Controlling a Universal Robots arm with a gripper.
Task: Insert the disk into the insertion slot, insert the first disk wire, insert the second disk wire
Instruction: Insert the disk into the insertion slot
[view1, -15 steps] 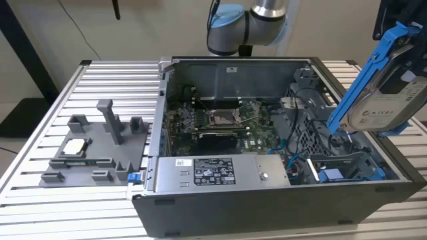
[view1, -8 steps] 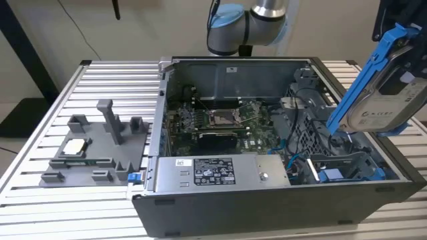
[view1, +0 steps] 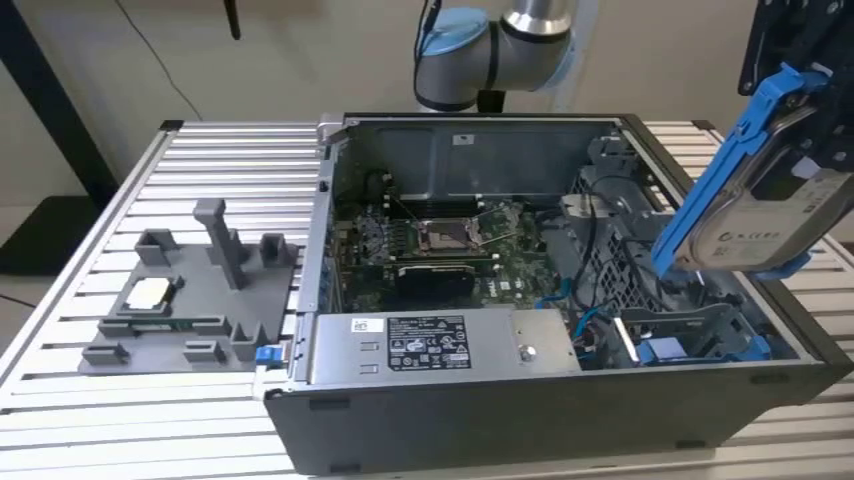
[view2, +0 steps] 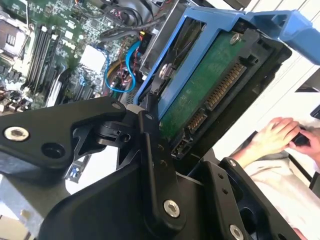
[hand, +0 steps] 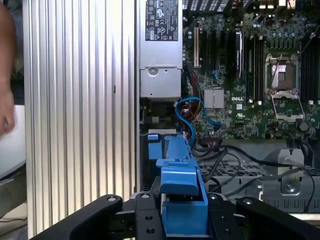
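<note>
The tool (hand: 182, 220) is pinching the disk (view1: 763, 205) by the sides of its blue carrier, so the drive hangs tilted on edge, clear above the open computer case (view1: 441, 420) on the slatted table (view1: 80, 420). In the exterior view it sits at about 3 o'clock of the case, with the insertion slot (view1: 694, 335) below at about 4 o'clock, not yet filled. The disk's connector end is bare, and the blue cable (hand: 192, 112) lies loose inside the case, I judge unplugged

- Disk (view1: 763, 200): silver-grey drive with white label, framed by a bright blue carrier; tilted steeply on edge, aloft at the exterior view's right.
- Insertion slot (view1: 694, 335): grey bay with blue fittings, below the disk, not touching it.
</note>
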